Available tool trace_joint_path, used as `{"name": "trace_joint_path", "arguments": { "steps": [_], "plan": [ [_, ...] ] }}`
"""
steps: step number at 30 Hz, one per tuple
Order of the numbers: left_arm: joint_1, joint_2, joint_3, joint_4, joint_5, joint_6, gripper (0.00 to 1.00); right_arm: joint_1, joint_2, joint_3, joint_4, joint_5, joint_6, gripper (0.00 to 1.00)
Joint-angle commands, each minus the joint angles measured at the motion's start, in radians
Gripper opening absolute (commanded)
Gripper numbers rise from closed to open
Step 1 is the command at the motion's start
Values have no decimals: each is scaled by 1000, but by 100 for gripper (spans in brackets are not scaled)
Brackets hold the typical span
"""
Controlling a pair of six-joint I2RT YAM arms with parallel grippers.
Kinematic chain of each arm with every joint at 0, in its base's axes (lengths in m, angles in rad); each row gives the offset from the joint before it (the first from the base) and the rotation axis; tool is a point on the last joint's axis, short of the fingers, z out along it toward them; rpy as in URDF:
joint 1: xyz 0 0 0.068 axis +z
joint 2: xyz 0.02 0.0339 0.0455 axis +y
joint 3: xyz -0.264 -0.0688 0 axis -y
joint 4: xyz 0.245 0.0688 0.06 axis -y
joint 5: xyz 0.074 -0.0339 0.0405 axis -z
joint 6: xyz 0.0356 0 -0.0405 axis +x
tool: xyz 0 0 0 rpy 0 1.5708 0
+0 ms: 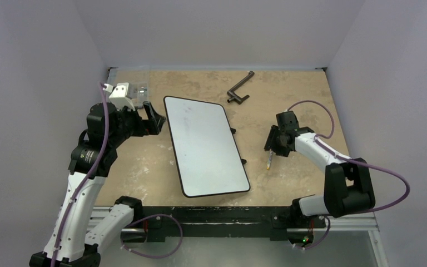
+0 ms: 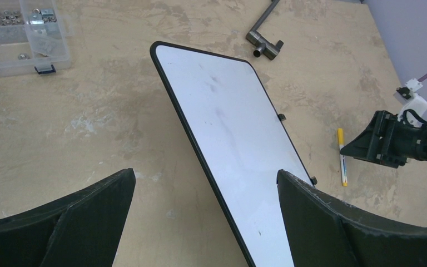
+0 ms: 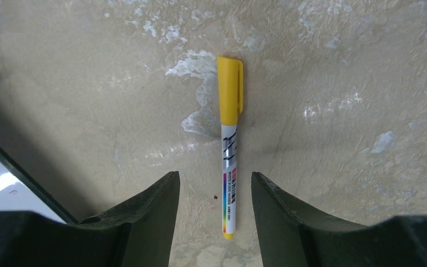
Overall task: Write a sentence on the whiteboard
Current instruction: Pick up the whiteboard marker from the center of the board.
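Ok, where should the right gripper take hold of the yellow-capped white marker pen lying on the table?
The yellow-capped white marker pen lies flat on the tan table, so come from straight above and close across the white barrel below the cap; the right gripper straddles that stretch now.

Yellow-capped marker (image 2: 342, 158) near whiteboard (image 2: 228, 128)

Plain pale lilac walls (image 1: 217, 28) enclose a mottled, scuffed tan tabletop (image 1: 200, 83) under soft, even light.
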Motion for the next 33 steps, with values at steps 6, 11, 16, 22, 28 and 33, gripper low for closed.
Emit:
{"name": "trace_joint_path", "arguments": {
  "steps": [6, 11, 16, 22, 28, 33],
  "plan": [
    [-6, -33, 65, -17, 30, 2, 99, 27, 94, -20, 54, 68, 20, 32],
    [-6, -37, 74, -25, 32, 3, 99, 33, 156, -10, 58, 85, 5, 12],
    [-6, -37, 89, -33, 70, 13, 99, 43, 154, 20, 52, 72, -34, 0],
    [-6, 33, 137, -27, 320, -2, 100, 92, 20, 109, 74, -59, -166, 0],
    [-10, 103, 205, -20, 548, -31, 96, 175, -114, 193, 118, -196, -285, 0],
    [-60, 175, 227, -28, 636, -37, 91, 264, -163, 275, 123, -243, -392, 0]
  ]
}}
